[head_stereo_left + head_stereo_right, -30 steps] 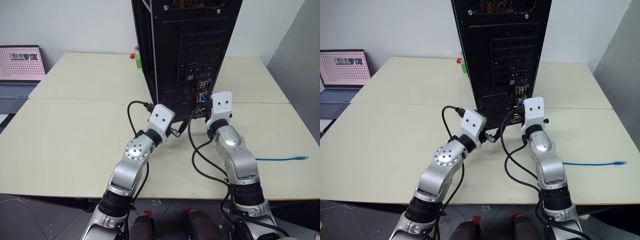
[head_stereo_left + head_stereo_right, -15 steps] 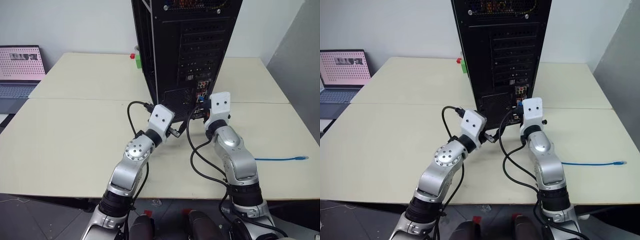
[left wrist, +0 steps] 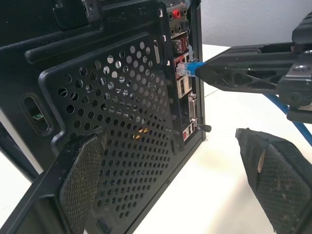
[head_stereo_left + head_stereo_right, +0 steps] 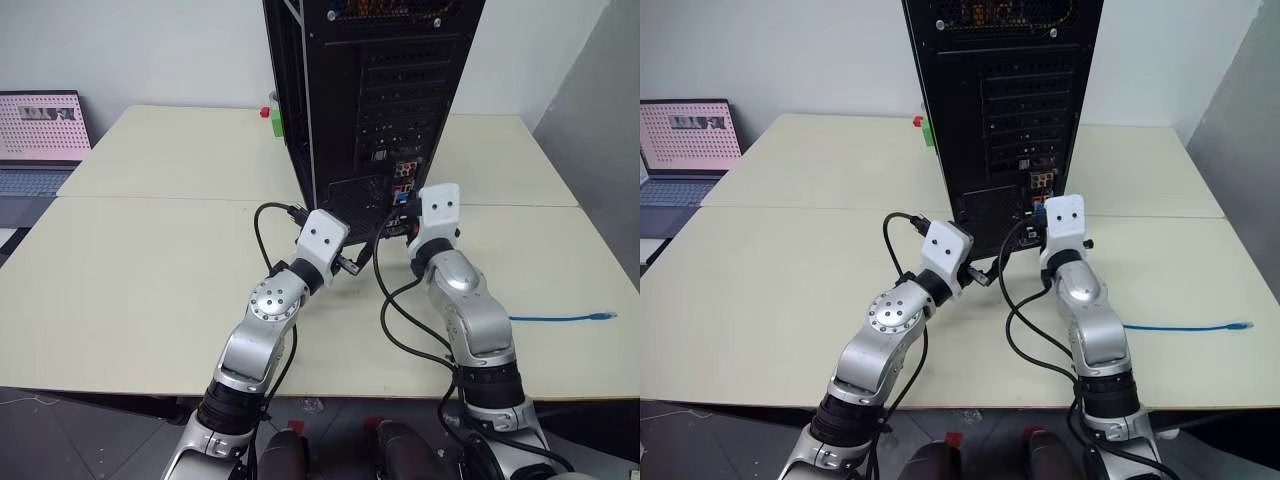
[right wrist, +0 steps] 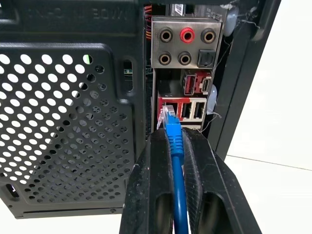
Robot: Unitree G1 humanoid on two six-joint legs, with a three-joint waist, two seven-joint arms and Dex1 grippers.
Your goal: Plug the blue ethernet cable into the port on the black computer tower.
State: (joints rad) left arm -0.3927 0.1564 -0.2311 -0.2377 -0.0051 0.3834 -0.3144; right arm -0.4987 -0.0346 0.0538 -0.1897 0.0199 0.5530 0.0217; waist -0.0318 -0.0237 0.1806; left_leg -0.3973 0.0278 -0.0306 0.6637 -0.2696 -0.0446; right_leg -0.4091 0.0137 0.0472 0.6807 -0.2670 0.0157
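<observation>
The black computer tower (image 4: pixel 370 100) stands upright at the middle of the table, its rear panel facing me. My right gripper (image 5: pixel 171 139) is shut on the blue ethernet cable (image 5: pixel 174 146) just behind its plug (image 5: pixel 171 126). The plug's tip is at the mouth of the port (image 5: pixel 165 110), in the connector column below the round audio jacks; how deep it sits I cannot tell. The cable's other end (image 4: pixel 598 316) lies on the table at the right. My left gripper (image 3: pixel 168 139) is open beside the tower's mesh grille (image 3: pixel 122 112), holding nothing.
A laptop (image 4: pixel 40 140) sits at the far left. Small green and red blocks (image 4: pixel 272 118) lie behind the tower. Black arm cables (image 4: pixel 400 320) loop over the table between my arms. The table's right edge (image 4: pixel 610 260) is near the loose cable end.
</observation>
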